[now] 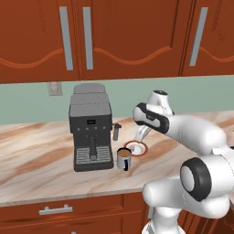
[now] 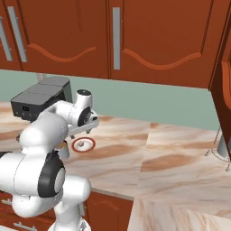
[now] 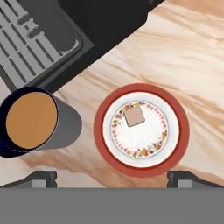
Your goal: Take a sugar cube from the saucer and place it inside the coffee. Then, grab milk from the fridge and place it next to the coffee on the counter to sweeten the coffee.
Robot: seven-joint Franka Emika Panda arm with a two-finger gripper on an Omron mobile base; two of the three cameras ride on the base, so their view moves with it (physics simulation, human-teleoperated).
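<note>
The saucer (image 3: 183, 131), white with a red rim, lies on the counter (image 1: 36, 151) with a pale brown sugar cube (image 3: 134, 116) on it. Left of it in the hand view stands the coffee (image 3: 33, 120), a white mug with a dark blue handle, full of brown liquid. My gripper (image 3: 114, 179) hangs open straight above the saucer, its fingertips (image 3: 41, 178) spread wide and holding nothing. The left base view shows the gripper (image 1: 140, 135) just over the saucer (image 1: 144, 148), with the coffee (image 1: 124, 158) in front. The milk and the fridge are out of view.
A black espresso machine (image 1: 91, 132) stands close to the left of the mug, with a small grey steam wand on its right side. Red-brown wall cupboards (image 1: 114, 36) hang above. The counter (image 2: 135, 153) runs on to the right, where a grey metal object (image 2: 223, 145) stands.
</note>
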